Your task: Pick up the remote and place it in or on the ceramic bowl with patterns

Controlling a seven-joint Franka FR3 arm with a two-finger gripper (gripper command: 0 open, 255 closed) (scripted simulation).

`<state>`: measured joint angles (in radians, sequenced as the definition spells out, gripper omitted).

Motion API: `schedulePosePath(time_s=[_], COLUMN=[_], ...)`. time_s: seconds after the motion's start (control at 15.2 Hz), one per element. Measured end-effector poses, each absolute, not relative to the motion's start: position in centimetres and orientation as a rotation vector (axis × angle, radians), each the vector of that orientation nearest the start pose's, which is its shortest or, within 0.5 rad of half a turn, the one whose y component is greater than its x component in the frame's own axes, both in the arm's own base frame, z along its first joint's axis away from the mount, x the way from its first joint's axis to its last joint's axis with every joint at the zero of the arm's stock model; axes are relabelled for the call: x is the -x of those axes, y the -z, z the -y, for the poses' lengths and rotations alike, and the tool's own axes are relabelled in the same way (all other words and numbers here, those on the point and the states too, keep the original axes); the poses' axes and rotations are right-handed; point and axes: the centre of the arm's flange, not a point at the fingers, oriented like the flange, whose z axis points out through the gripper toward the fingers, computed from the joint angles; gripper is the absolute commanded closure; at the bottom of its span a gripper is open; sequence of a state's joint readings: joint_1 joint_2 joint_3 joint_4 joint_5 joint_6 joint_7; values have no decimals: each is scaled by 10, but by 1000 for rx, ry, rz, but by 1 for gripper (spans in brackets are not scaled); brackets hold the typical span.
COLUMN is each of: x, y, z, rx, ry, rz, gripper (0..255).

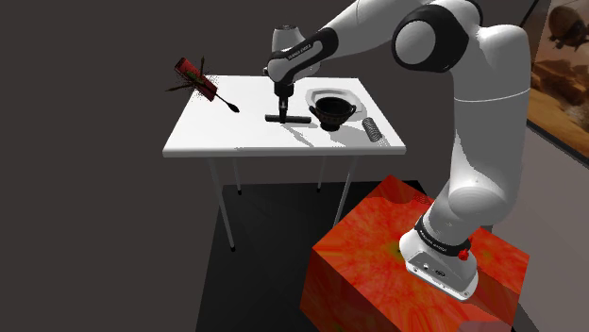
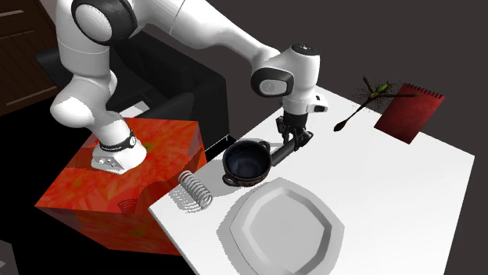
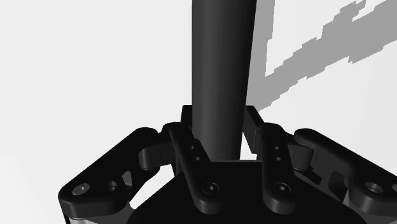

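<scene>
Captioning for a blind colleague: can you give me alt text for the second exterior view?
A white arm clasps a black remote in its black hand at a white table, right beside a dark two-handled bowl. Nearer the camera lie a white plate and a grey coil; a red notebook sits at the far corner.

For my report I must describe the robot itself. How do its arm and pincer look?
The arm is made of rounded white links with dark joints. A dark band near its wrist bears pale lettering, too small to read. The pincer is all black, with two narrow fingers that carry small round screw holes.
</scene>
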<state>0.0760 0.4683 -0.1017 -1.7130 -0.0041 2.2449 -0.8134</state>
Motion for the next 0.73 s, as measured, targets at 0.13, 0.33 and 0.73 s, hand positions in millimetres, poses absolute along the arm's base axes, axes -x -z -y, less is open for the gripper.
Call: schedulePosePath(time_s=[0.13, 0.33, 0.73], x=[-672, -673, -672], y=[-336, -351, -383], z=[10, 10, 10], rx=[2957, 2957, 2957], ry=[64, 65, 64], rz=[1255, 1254, 1255], gripper=[255, 255, 255])
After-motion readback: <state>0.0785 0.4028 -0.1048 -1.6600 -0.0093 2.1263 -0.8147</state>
